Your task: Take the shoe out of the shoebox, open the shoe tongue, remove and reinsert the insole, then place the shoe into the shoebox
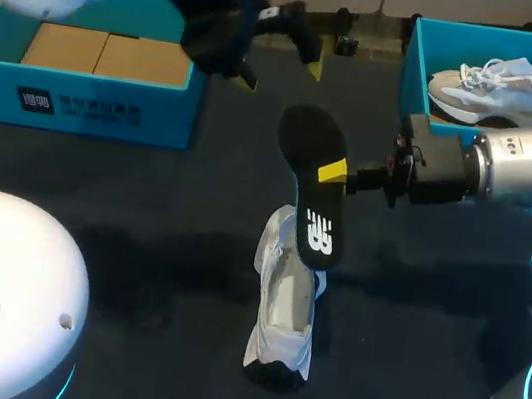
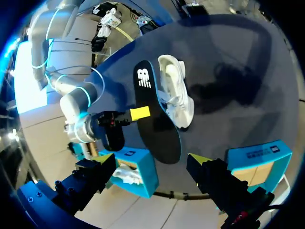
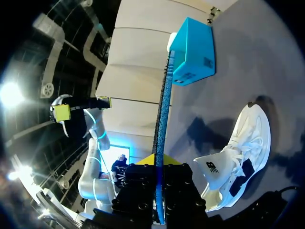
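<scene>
Right gripper [image 3: 159, 167] pinched tight on the black insole [image 1: 312, 202] at mid-edge, just above the white shoe [image 1: 284, 309] sitting on the table [image 1: 144, 201]; insole looks light, thin and floppy, best gripped near the stiffer heel; left gripper [image 1: 281, 73] spread, empty.

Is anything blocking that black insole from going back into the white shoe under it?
Nothing visible does. The right gripper holds the insole just over the shoe, with only air between them; the left gripper hangs well away from both.
</scene>
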`<state>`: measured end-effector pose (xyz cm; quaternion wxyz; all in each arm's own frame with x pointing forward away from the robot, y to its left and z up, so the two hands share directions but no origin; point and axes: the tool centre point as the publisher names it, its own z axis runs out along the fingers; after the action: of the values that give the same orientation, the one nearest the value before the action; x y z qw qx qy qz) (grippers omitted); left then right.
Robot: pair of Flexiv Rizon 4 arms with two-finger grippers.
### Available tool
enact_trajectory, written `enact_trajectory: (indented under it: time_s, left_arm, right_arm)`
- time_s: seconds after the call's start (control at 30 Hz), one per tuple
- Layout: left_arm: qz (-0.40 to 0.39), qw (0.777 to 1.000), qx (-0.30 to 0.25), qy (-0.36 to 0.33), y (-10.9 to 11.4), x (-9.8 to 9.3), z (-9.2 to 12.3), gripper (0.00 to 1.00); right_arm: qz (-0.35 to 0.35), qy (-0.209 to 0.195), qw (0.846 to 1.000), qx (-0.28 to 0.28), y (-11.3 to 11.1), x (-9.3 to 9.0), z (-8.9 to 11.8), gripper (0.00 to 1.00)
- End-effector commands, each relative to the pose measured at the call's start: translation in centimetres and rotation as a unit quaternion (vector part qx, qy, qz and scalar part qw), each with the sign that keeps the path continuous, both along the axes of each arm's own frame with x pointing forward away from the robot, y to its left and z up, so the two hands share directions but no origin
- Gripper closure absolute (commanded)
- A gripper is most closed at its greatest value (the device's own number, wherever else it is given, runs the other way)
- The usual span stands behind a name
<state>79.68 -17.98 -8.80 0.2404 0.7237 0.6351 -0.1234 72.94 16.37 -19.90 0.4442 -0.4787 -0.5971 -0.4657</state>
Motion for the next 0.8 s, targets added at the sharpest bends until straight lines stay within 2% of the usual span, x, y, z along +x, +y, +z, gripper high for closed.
enact_trajectory:
  time_s: [0.03, 0.27, 0.63, 0.67, 0.8]
  left_arm:
    - [0.044, 0.980, 0.193, 0.014, -1.9, 1.3, -0.4, 0.00]
    - [0.063, 0.966, 0.249, 0.041, -3.5, 1.7, -1.3, 0.00]
    - [0.081, 0.960, 0.260, 0.069, -4.1, 2.1, -1.2, 0.00]
    - [0.079, 0.961, 0.258, 0.065, -4.1, 2.2, -1.2, 0.00]
    - [0.081, 0.977, 0.195, 0.043, -3.4, 2.0, -0.3, 0.00]
  right_arm:
    - [-0.001, 0.000, 1.000, -0.001, 0.1, -0.1, 0.0, 1.00]
    - [-0.001, 0.000, 1.000, -0.001, 0.1, -0.1, 0.0, 1.00]
    - [-0.001, 0.000, 1.000, -0.001, 0.1, -0.1, 0.0, 1.00]
    - [-0.001, 0.000, 1.000, -0.001, 0.1, -0.1, 0.0, 1.00]
    - [-0.001, 0.000, 1.000, -0.001, 0.1, -0.1, 0.0, 1.00]
